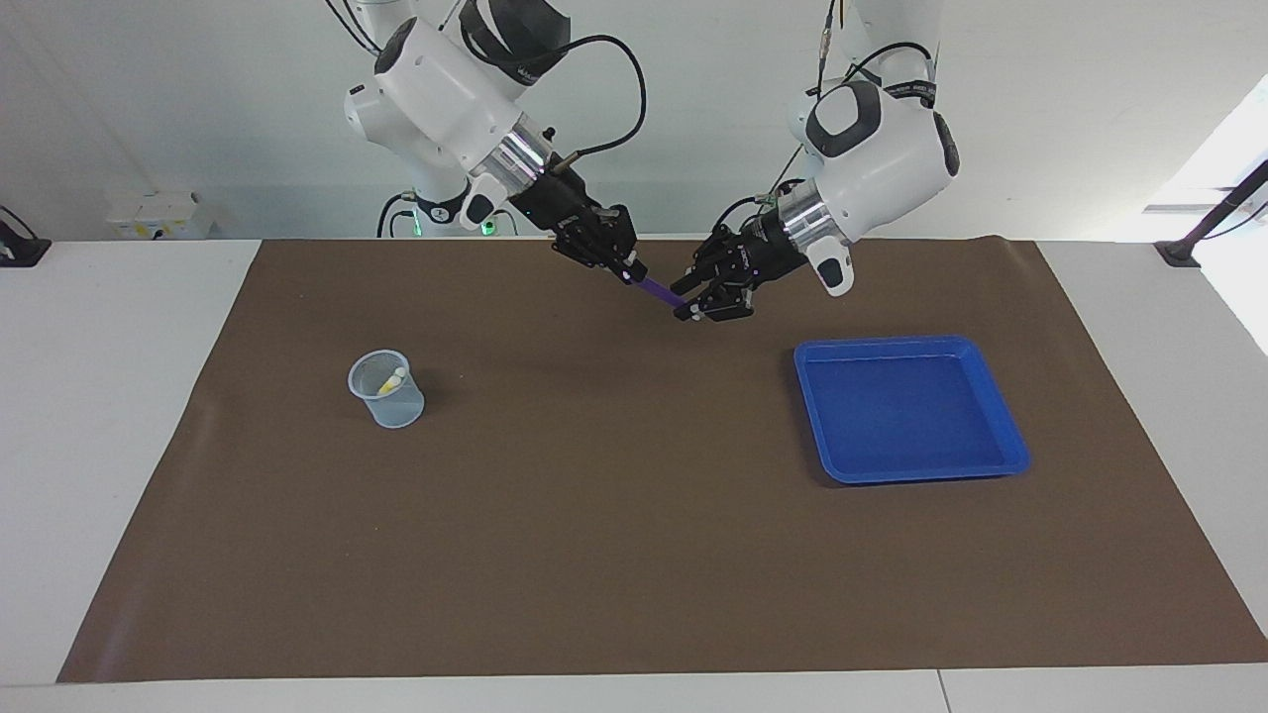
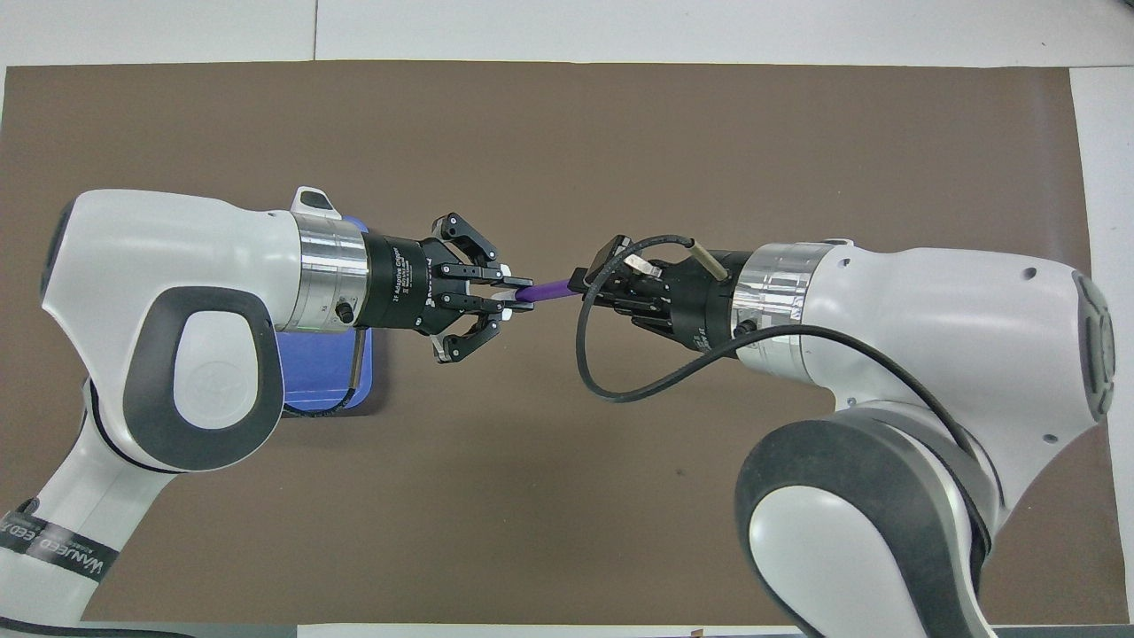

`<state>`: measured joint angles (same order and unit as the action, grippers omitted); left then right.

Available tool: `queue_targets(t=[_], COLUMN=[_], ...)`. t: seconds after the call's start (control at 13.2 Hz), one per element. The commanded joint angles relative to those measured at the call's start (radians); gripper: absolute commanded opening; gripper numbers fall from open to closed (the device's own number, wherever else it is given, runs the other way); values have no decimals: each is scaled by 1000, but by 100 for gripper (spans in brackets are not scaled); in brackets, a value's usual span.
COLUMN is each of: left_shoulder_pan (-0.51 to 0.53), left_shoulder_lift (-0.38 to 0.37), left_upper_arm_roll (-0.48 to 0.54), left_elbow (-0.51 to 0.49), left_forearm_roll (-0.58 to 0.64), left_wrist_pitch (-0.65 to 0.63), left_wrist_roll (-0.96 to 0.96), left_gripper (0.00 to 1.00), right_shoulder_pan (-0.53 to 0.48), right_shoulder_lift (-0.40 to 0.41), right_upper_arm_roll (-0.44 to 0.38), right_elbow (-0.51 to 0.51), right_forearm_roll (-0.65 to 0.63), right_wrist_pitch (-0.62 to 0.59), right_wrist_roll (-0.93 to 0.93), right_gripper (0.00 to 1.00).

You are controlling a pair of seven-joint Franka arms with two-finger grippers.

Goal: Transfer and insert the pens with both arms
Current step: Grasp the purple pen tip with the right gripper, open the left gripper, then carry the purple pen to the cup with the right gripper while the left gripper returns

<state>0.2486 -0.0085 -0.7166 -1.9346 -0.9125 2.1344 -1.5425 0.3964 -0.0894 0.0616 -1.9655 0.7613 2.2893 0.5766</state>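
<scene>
A purple pen (image 1: 654, 290) (image 2: 545, 290) hangs in the air between my two grippers, over the brown mat near the robots' end of the table. My right gripper (image 1: 629, 269) (image 2: 580, 285) is shut on one end of it. My left gripper (image 1: 686, 302) (image 2: 512, 299) is at the pen's pale end, with its fingers slightly parted around it. A yellow pen (image 1: 392, 379) stands tilted inside a clear plastic cup (image 1: 386, 388) toward the right arm's end of the table.
A blue tray (image 1: 908, 406) (image 2: 323, 372) lies on the brown mat (image 1: 634, 555) toward the left arm's end, partly covered by the left arm in the overhead view. The cup is hidden under the right arm in that view.
</scene>
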Motion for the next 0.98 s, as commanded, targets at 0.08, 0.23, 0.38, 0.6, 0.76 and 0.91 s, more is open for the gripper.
queue_targets(t=[0.08, 0.23, 0.38, 0.6, 0.76, 0.91], left_shoulder_pan=[12, 15, 14, 14, 15, 18], left_shoulder_lift=[-45, -45, -45, -44, -42, -42], left_upper_arm_roll=[8, 9, 9, 8, 9, 11], left_elbow=[-32, -29, -27, -26, -21, -21], left_forearm_roll=[-16, -11, -11, -11, -9, -9], left_wrist_pitch=[16, 18, 19, 21, 27, 28], left_wrist_roll=[36, 48, 53, 59, 59, 62], left_gripper=[100, 100, 100, 100, 100, 100], right_shoulder_pan=[-159, -272, -413, -539, -567, -593], right_shoulder_lift=[-4, -15, -27, -68, -101, -67], right_upper_arm_roll=[-25, -29, -29, -31, -32, -34], right_elbow=[104, 134, 126, 42, -68, 0], right_forearm_roll=[-84, -161, -168, -172, -174, -250], right_wrist_pitch=[-384, -575, -675, -705, -613, -643], right_wrist_roll=[-198, -404, -545, -708, -776, -855], right_gripper=[0, 0, 0, 0, 0, 0])
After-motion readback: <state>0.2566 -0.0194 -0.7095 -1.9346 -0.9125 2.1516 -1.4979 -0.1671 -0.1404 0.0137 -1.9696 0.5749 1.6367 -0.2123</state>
